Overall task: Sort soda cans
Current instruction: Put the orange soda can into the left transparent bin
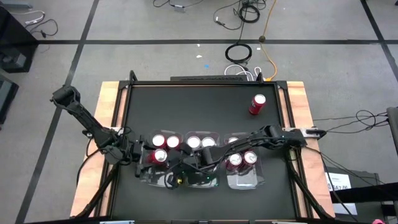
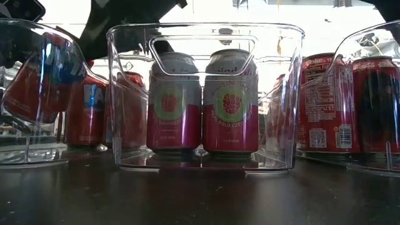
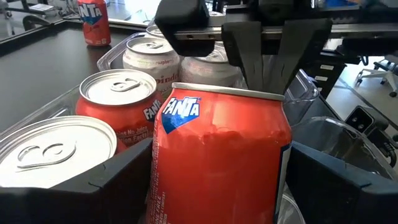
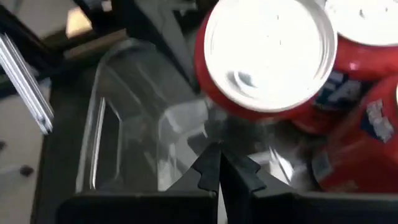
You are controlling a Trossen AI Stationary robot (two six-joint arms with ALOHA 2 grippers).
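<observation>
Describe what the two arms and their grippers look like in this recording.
Both arms are dark, slender and jointed, with thin cables running along them. The left gripper has broad, blocky black fingers with stepped inner edges. The right gripper has matte black fingers with notched, saw-tooth tips. No markings are legible.

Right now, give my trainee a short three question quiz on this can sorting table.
1. True or false: the left end effector is closed on a Fanta can.
2. Where is the lone can? A in a tray; B on bare table; C held.
3. The right end effector is ____.

Key: 1 true; 2 B; 3 shut.
</observation>
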